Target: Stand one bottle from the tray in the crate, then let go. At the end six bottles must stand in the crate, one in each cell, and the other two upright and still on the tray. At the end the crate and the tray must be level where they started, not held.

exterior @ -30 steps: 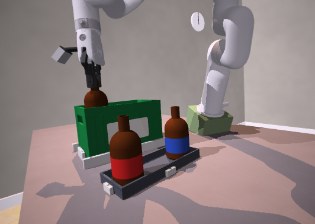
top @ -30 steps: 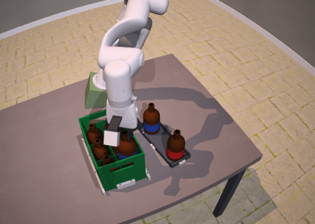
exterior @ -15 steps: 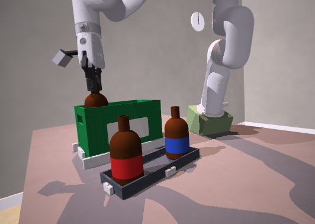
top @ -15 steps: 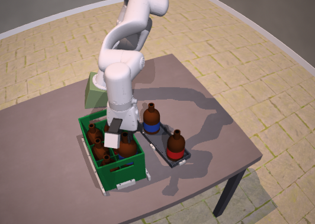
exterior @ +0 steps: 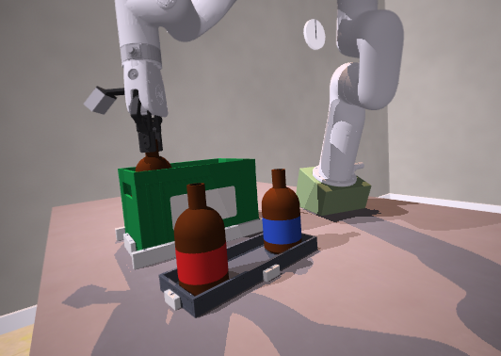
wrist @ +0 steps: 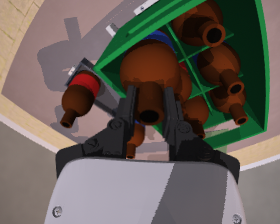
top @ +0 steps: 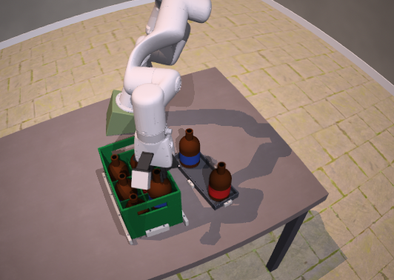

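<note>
Now my claw point(exterior: 150, 145) grips a brown bottle point(wrist: 148, 70) by its neck, body sunk into the green crate point(exterior: 155, 201); two bottles stand on the tray point(exterior: 245, 285).

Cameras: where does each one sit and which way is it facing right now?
Top: high, off the table's far edge, looking down; shows the whole arm over the crate.
Exterior: low at table height, facing tray, crate and base.
Wrist: on a bracket beside the hand, looking down at a slant towards its fingers and the gripped bottle.
All three share the crate.
</note>
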Tool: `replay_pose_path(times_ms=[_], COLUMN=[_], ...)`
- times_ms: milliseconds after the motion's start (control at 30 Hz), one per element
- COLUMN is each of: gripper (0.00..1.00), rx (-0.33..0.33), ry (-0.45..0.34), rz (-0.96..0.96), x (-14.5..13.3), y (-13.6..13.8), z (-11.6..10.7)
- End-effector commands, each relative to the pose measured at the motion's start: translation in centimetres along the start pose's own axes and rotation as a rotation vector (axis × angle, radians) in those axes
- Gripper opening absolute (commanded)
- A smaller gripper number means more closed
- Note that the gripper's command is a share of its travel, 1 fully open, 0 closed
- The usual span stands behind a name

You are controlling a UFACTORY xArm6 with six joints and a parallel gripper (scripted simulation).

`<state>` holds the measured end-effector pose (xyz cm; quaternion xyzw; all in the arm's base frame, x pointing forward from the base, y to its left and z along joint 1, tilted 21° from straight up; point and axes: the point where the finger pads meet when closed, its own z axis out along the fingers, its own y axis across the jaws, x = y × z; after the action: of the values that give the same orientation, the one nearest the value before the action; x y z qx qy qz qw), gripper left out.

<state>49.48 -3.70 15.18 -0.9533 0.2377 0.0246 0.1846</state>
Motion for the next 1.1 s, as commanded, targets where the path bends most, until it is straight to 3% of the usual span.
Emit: replay_pose_path(times_ms=[0, 1067], gripper=[0.00, 0.00], rx=[0.001, 0.001], ry=[0.005, 0.005], rz=[-0.001, -0.001], x=[0.13, 0.13], y=[-0.07, -0.07], z=[0.11, 1.03])
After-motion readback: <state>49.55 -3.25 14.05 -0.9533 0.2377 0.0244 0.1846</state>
